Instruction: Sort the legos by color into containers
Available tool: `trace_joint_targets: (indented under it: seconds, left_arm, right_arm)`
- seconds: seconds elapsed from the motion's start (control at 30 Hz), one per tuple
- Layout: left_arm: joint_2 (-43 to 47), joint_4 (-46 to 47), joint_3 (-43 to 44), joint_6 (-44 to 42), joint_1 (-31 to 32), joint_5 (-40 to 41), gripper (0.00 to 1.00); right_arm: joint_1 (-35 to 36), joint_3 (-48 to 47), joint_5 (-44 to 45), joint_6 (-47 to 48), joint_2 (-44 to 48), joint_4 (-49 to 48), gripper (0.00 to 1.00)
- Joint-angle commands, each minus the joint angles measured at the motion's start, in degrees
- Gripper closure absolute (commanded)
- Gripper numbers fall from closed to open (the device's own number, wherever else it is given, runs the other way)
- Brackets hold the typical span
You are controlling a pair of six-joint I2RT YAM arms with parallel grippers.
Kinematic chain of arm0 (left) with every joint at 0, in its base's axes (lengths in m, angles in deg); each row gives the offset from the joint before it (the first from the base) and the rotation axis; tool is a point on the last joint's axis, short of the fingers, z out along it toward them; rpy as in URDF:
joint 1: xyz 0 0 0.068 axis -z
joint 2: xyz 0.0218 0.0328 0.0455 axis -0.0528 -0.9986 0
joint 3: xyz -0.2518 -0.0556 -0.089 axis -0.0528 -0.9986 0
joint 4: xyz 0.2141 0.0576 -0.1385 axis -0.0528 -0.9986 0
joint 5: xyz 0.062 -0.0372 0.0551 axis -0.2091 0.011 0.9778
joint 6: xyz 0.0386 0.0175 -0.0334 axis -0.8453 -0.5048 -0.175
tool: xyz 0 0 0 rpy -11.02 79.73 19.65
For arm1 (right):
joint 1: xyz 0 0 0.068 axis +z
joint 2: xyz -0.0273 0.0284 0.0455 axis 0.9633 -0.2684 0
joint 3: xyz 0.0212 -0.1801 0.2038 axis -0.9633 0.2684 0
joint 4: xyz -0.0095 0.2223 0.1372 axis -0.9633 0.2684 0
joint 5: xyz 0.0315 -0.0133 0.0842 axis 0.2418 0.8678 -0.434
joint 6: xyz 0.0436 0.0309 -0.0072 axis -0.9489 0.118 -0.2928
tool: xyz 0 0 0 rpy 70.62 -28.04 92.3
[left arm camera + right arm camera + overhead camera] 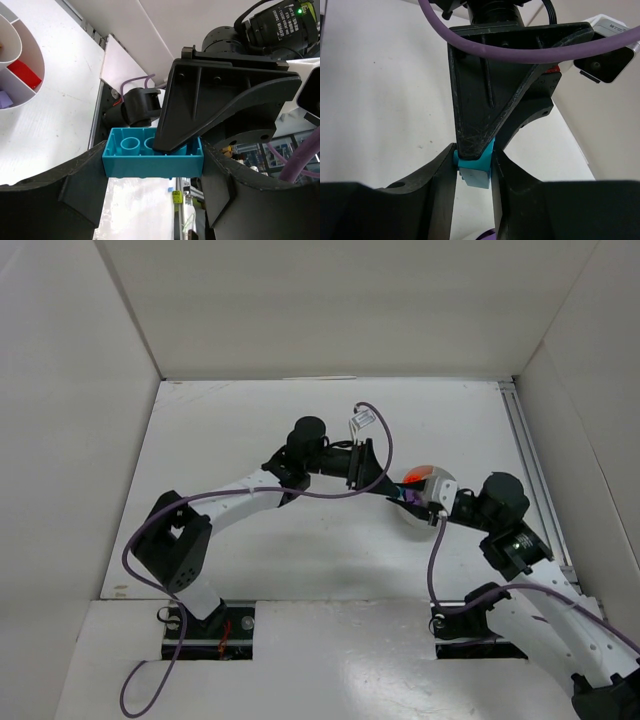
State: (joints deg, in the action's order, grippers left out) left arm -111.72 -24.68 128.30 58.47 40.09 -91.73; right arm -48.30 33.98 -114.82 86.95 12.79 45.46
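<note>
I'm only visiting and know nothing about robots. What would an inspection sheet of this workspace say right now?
Surface: white table.
Job's things: teal brick gripped from both sides; divided white bowl holds a red piece and a purple piece in separate compartments.
Clutter: nothing seen.
Grippers: left gripper and right gripper both have their fingers closed on the teal brick.
Cables: purple cable loops along each arm.
Surroundings: white walls enclose the table.

arms (240, 505): white links, black joints
cables (530, 54): thick, purple
fingers (485, 95): black, triangular, ribbed, scuffed
bases (200, 632): black plates
LED (300, 10): green
</note>
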Motion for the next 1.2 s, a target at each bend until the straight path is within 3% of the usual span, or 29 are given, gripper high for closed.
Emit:
trace_joint_targets:
  seconds: [0.0, 0.1, 0.23, 0.3, 0.53, 0.63, 0.77, 0.8, 0.97, 1.17]
  left_arm:
    - [1.2, 2.9, 2.4, -1.8, 0.7, -2.2, 0.54]
    - [3.2, 2.9, 1.9, -3.1, 0.7, -1.5, 0.48]
    - [5.0, -2.2, 1.9, -7.1, -0.5, 1.8, 0.22]
    - [5.8, -3.6, 1.9, -7.8, -1.6, 1.8, 0.0]
    - [9.0, -3.6, 0.2, -8.3, -5.8, 2.4, 0.0]
    - [10.4, -6.8, -0.5, -11.0, -7.2, 5.0, 0.0]
    - [15.5, -22.8, 0.3, -19.0, -8.5, 23.0, 0.0]
    - [16.9, -30.0, 0.3, -19.8, -8.5, 36.2, 0.0]
    - [26.6, -40.8, -5.3, -16.7, -8.5, 66.9, 0.0]
    - [33.4, -45.2, -9.4, -14.1, -9.0, 77.0, 0.0]
  right_arm:
    - [0.7, -2.7, -0.4, 0.0, -0.7, -3.7, 0.86]
    - [0.7, -2.7, 2.8, 0.0, -0.1, -3.7, 0.94]
    - [0.7, -3.2, 2.8, 0.0, 0.4, -3.7, 0.96]
    - [0.7, -3.9, 2.8, -0.5, 0.4, -3.7, 0.98]
    - [0.7, -6.1, 6.8, -1.1, -0.2, 0.6, 1.0]
    - [-1.8, -8.5, 14.4, -1.1, -2.6, 6.3, 1.0]
    - [-9.1, -13.0, 29.5, -3.8, -6.8, 17.5, 1.0]
    - [-11.3, -13.6, 32.3, -4.5, -7.6, 19.0, 1.0]
    - [-25.0, -14.2, 25.9, -5.1, -14.0, 20.4, 1.0]
    - [-28.2, -12.0, 22.9, -4.6, -18.2, 17.6, 0.98]
